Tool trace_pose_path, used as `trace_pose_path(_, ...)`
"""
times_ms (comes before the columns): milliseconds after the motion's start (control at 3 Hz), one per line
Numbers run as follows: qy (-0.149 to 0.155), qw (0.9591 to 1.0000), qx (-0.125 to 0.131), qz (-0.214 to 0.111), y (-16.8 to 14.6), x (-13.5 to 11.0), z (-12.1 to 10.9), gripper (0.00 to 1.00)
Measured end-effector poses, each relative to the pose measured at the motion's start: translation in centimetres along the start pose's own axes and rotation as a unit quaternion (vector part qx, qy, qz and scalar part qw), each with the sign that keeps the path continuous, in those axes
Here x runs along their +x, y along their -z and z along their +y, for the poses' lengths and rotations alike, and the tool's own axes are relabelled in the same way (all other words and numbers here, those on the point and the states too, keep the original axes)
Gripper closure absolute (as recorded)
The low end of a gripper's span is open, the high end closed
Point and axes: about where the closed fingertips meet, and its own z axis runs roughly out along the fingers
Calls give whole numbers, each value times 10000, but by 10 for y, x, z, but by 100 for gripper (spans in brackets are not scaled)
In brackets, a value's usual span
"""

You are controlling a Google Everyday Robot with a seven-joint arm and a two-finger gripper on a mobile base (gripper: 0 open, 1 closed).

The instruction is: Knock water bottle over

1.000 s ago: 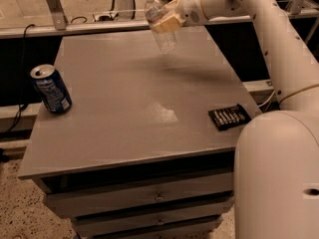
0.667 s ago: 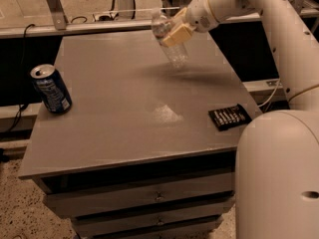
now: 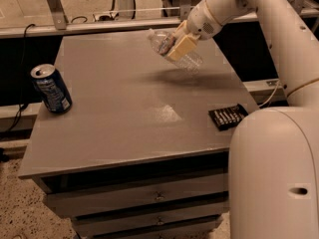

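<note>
- Over the last second the tool has carried the water bottle down and forward from the far edge of the table. The bottle has also tipped much further off upright.
- The tool's tan pads are pressed against the middle of the bottle from both sides, so it is pinching the bottle, not just touching it.
- The bottle hangs over the far right part of the table, and its shadow lies just beneath it. We judge that it sits a little above the surface, though we cannot tell for sure whether the base touches.
- For the task, this means the bottle is being laid down in the grip and not struck. It is close to lying flat but does not yet rest on the table, so we judge the knock-over unfinished.
- The long axis of the bottle runs slantwise, nearer to flat than to upright. The cap end points up and to the left of the view, towards the far edge, and the base points down and to the right.
- The blue can stands upright near the left edge, well apart from the bottle.
- A flat black thing lies near the right edge.
</note>
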Motion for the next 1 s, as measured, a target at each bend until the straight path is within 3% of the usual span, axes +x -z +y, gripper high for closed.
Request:
trace_pose_path(333,71,9982,-525,266,-12,10,23,100)
trace_pose_path(667,215,9905,-1237,554,-37,19,52,83)
trace_pose_path(1000,297,9856,-1534,650,-49,21,65,51)
